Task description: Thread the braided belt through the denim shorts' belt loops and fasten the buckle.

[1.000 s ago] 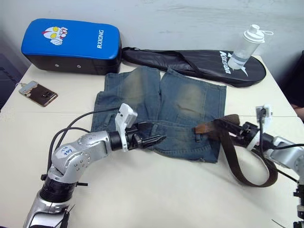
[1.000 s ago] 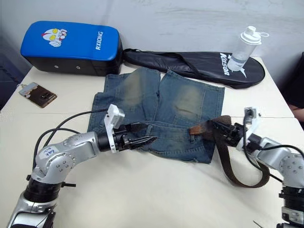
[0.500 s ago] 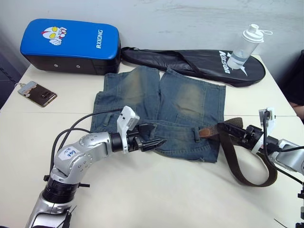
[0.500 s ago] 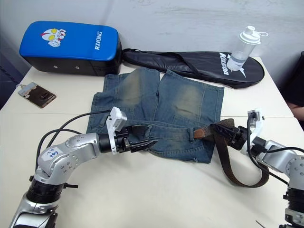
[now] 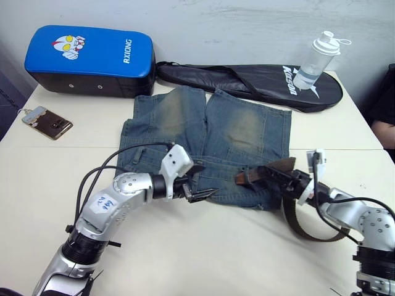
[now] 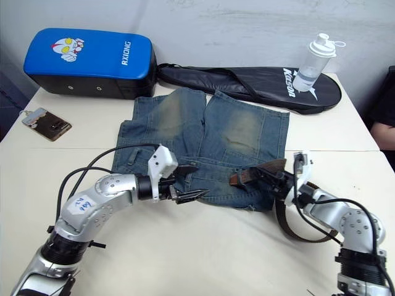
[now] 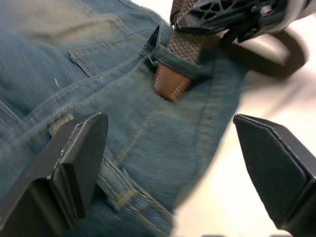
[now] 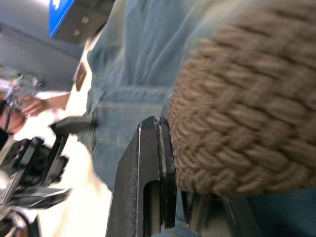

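Denim shorts [image 5: 210,145] flat on the bench [image 5: 203,259], soft and easy to bunch — best pinned at the waistband. Braided belt [image 6: 290,225] limp, grippy; leather tip [image 7: 170,83] just through one of the belt loops [image 7: 180,63]. Right gripper [image 6: 279,179] clamped on belt. Left gripper [image 5: 200,184] with jaws wide over the waistband.

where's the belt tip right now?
In the left wrist view, the braided belt tip pokes out from under a belt loop on the denim shorts waistband, on the right gripper side.
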Tool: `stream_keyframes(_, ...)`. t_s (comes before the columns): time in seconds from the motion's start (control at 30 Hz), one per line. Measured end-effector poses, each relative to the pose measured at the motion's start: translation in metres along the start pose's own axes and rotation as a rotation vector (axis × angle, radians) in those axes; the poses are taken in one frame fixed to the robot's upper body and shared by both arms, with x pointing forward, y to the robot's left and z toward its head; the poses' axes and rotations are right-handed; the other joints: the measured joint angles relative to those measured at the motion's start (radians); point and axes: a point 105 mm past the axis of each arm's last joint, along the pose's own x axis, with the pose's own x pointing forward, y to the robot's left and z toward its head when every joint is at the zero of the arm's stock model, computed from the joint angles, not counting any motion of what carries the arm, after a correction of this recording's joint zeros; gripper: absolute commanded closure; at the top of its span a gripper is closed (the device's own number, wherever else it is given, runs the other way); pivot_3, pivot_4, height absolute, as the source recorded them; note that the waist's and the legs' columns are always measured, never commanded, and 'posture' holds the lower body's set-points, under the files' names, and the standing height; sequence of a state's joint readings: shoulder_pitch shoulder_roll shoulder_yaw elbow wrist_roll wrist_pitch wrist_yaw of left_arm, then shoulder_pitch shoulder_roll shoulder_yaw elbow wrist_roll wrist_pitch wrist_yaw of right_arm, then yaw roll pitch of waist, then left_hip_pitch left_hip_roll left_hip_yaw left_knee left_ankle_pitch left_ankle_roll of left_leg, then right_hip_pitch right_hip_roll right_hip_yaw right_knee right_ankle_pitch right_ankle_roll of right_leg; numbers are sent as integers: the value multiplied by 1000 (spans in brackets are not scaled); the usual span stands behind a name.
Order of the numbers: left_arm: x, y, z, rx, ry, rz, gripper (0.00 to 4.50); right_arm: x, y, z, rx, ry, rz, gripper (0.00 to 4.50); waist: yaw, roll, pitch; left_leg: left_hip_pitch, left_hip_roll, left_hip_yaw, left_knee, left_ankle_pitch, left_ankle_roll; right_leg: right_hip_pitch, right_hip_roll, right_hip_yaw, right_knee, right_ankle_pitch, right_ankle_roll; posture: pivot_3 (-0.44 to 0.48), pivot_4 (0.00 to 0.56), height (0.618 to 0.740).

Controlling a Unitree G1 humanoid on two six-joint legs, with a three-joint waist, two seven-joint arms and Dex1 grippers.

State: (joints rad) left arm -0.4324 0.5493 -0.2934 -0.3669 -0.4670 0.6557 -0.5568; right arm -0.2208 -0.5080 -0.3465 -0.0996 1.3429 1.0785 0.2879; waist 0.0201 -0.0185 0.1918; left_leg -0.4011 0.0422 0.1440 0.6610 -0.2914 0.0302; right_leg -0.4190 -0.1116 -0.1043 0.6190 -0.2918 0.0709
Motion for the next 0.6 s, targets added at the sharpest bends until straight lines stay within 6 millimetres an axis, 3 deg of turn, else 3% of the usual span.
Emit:
stream_keyframes(0.13, 14, 5, 7, 181, -13, 18, 54, 11, -1, -9, 2, 1, -17, 4500, -2, 0, 0, -1, 0, 1, 0, 0, 0, -1, 0, 1, 0, 0, 0, 0, 150, 740)
stream_keyframes(0.3, 45, 7, 0, 403, 16, 20, 54, 19, -12, -18, -180, 45, -150, 4500, -8, -1, -2, -1, 0, 1, 1, 0, 1, -2, 0, 1, 2, 0, 0, 0, 150, 740)
stream_keyframes(0.47, 61, 4, -15, 499, 58, 4, 54, 20, -15, -17, -193, 24, -173, 4500, -7, -2, -3, -1, 0, 1, 2, 0, 8, -1, -1, 0, 2, 4, -2, 0, 150, 740)
stream_keyframes(0.6, 69, 4, -16, 585, 80, -6, 54, 21, -15, -17, -185, 12, -180, 4500, -8, -2, -3, -1, 1, 1, 2, 0, 8, -1, -1, 0, 2, 4, -2, 0, 150, 740)
